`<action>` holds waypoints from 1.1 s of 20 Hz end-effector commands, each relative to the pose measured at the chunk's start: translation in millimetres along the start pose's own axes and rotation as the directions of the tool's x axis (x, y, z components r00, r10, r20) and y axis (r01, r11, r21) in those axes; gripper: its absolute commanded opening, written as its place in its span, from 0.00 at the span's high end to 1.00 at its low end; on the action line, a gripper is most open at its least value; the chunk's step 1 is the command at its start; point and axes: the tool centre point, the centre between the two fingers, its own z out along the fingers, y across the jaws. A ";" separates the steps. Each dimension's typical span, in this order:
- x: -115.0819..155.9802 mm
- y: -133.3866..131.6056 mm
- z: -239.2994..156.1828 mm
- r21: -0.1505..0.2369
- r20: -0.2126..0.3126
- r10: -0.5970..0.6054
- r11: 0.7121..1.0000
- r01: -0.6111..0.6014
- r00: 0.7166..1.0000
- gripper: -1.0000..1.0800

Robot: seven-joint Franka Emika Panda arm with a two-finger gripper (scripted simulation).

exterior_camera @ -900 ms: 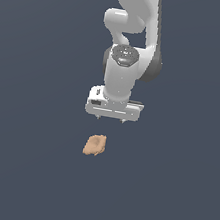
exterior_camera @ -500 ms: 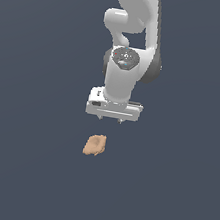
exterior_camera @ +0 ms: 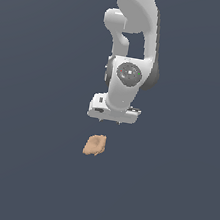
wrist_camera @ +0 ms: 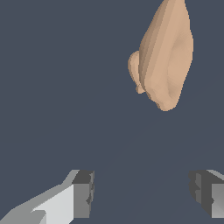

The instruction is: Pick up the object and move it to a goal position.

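The object (exterior_camera: 94, 145) is a small tan-orange lumpy blob lying on the dark grey floor. My white gripper (exterior_camera: 110, 124) hangs from the arm just above and behind it, slightly toward the exterior view's right, not touching it. In the wrist view the object (wrist_camera: 164, 57) lies ahead of the gripper (wrist_camera: 142, 192), outside the gap. The two dark fingertips (wrist_camera: 83, 192) stand wide apart with nothing between them. The gripper is open and empty.
The white arm (exterior_camera: 133, 29) rises behind the gripper. The floor (exterior_camera: 21, 168) is a plain dark grey surface.
The gripper has come down a little and shifted slightly toward the object. The object has not moved.
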 end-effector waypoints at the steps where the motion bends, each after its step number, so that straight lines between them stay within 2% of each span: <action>1: -5.8 -1.4 14.3 -0.023 0.031 -0.019 1.000 0.020 0.999 0.19; 12: -33.9 -8.4 77.4 -0.125 0.160 -0.111 0.983 0.132 0.981 0.19; 22: -47.4 -13.5 106.8 -0.172 0.209 -0.163 0.965 0.200 0.964 0.19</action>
